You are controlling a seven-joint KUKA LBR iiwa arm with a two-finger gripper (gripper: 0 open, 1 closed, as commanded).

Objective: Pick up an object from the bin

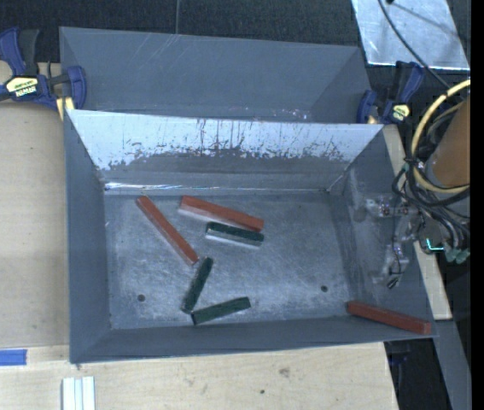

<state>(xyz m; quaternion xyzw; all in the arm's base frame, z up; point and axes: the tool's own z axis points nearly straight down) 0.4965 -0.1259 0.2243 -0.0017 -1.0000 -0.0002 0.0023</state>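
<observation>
My gripper [393, 272] hangs at the right side of the bin, over its sloping right wall, with nothing seen in it. Just below it a red-brown flat bar [388, 317] lies on the bin's front right corner. The other bars lie well to the left on the bin floor. Nearest of these are a dark green bar with a pale edge [235, 235] and a red-brown bar with a pale edge [221, 213], side by side near the middle.
An orange bar [166, 229] lies slantwise at the left of the floor. Two dark green bars [197, 284] [221, 309] lie near the front wall. The arm and its cables stand beyond the bin's right rim.
</observation>
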